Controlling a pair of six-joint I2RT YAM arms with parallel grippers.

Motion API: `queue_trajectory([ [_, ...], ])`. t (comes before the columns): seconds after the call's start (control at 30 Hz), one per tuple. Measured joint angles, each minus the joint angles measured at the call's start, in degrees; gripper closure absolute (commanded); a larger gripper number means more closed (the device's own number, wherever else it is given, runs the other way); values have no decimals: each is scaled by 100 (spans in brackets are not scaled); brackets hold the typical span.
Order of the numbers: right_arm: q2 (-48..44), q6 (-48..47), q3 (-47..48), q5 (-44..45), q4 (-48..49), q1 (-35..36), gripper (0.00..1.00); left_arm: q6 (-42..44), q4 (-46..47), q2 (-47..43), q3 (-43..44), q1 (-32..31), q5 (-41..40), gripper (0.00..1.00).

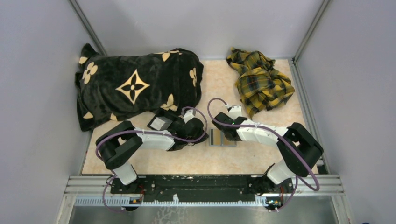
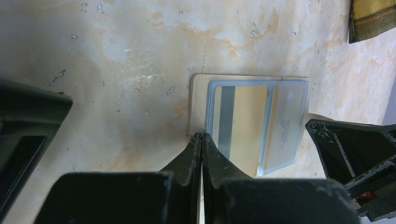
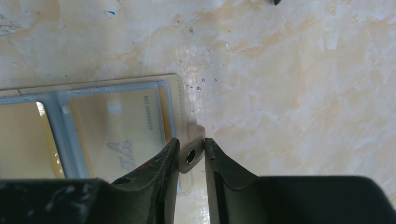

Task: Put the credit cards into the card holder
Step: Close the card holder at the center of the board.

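The tan card holder [image 1: 222, 138] lies open on the marbled tabletop between my two grippers. In the left wrist view one clear pocket of the card holder [image 2: 197, 100] holds a yellow credit card [image 2: 245, 126] with a grey stripe, and a second pale card [image 2: 287, 123] sits in the other pocket. My left gripper [image 2: 201, 136] is shut, its tips on the holder's left edge. In the right wrist view the holder's closing tab [image 3: 191, 151], with its metal snap, stands bent up between the fingers of my right gripper [image 3: 191, 142], which touch it on both sides. A printed card [image 3: 121, 128] shows under the plastic.
A black blanket with tan flower marks [image 1: 135, 86] fills the back left, close behind the left arm. A yellow plaid cloth [image 1: 259, 81] is bunched at the back right. Grey walls close in both sides. Bare tabletop [image 3: 303, 84] lies right of the holder.
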Motion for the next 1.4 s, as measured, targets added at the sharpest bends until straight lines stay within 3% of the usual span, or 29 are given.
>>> queue_trajectory([
  [0.17,-85,-66,-17,44,7,0,100,-2,2,0,0,0,2,96],
  [0.9,-468,-109,704,247,-188,903,100,-61,68,0,-39,11,44,97],
  [1.4,-302,109,815,-177,422,1456,100,-251,328,-24,-232,13,109,98],
])
